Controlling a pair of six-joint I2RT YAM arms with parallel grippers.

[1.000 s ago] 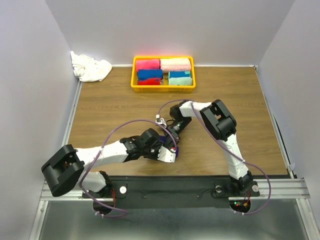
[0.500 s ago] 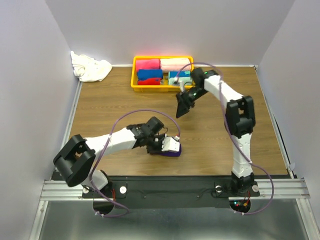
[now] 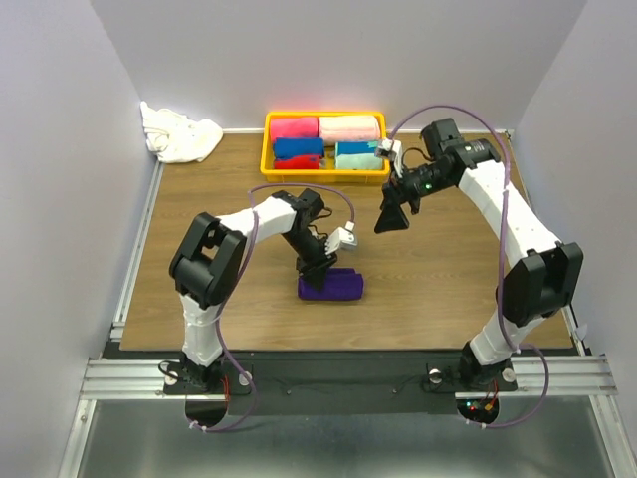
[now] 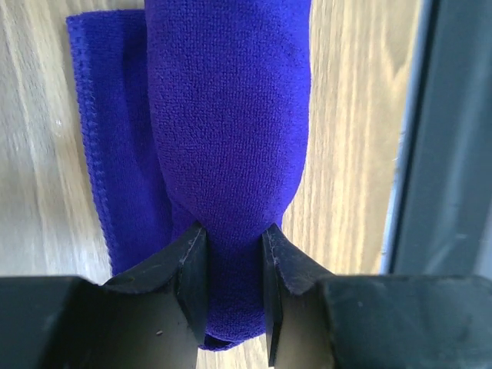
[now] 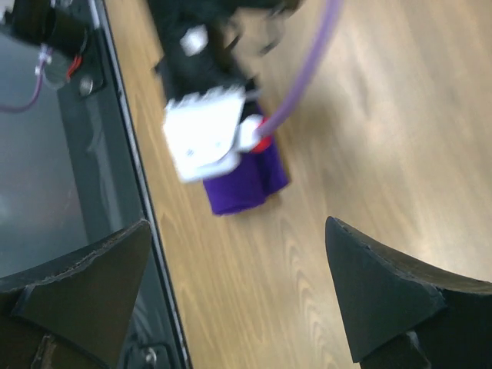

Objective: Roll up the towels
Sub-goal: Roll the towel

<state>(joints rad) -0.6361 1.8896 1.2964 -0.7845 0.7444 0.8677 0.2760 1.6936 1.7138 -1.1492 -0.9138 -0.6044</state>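
Left gripper (image 4: 231, 240) pinches one purple roll (image 4: 227, 115); right gripper (image 5: 237, 231) hangs open; yellow bin (image 3: 323, 173) holds perhaps six rolls (image 3: 295, 127).

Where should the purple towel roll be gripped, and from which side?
Probably across its thick middle, from above: the purple towel roll lies flat with a loose flap alongside, and the left gripper pinches only one end, so the rest may sag.

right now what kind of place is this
Probably a robot test cell, not a home: plain white walls box in a wooden table, two robot arms bolt to a metal rail, and a yellow bin holds rolled towels.
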